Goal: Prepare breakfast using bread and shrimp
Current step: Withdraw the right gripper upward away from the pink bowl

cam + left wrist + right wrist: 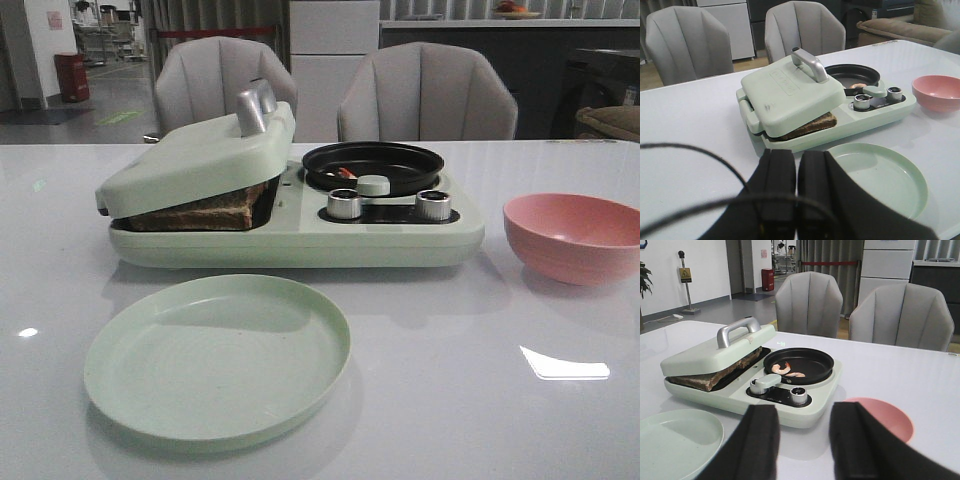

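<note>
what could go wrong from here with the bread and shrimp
The lid rests tilted on the bread, not fully shut; gripping its handle off-centre could drag the slices out. The shrimp are small and lie inside the black pan, so jaws reaching in may scrape the rim or miss. The plate sits close in front and could be nudged.

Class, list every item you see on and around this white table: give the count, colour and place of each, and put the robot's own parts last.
Breakfast maker: one, pale green, table centre, hinged lid resting on bread.
Bread: brown-crusted, count unclear, under lid.
Round frying pan: one, black, on the maker's right half.
Shrimp: two, orange-pink, in pan.
Round plate: one, pale green, before the maker.
Bowl: one, pink, right of the maker.
Padded chairs: two, grey, behind table.
Left gripper: black, shut.
Right gripper: black, open.
</note>
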Controlling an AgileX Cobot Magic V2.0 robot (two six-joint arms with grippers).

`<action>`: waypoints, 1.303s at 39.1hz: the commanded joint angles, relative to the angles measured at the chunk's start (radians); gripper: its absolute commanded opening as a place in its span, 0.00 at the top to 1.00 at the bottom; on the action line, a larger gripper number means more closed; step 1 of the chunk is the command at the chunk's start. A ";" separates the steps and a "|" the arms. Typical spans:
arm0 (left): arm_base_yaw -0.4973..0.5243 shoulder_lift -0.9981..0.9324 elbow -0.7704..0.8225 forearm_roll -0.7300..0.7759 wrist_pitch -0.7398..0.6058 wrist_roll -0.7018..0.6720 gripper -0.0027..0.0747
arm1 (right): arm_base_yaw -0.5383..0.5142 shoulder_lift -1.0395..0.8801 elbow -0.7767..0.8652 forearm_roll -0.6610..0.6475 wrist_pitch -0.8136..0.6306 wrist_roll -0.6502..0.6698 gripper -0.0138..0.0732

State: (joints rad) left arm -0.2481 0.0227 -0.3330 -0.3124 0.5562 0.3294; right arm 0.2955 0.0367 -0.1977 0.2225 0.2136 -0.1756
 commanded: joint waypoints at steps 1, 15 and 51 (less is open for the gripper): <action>-0.004 0.013 -0.026 -0.021 -0.069 -0.006 0.82 | -0.001 0.009 -0.026 -0.011 -0.061 -0.013 0.63; -0.004 0.013 -0.026 -0.021 -0.069 -0.006 0.82 | -0.001 0.009 -0.026 0.000 -0.047 -0.010 0.67; 0.107 0.013 0.237 0.374 -0.528 -0.452 0.82 | -0.001 0.009 -0.026 0.000 -0.047 -0.010 0.67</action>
State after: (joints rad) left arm -0.1652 0.0227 -0.1205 -0.0499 0.2076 0.0266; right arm 0.2955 0.0367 -0.1977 0.2225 0.2376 -0.1756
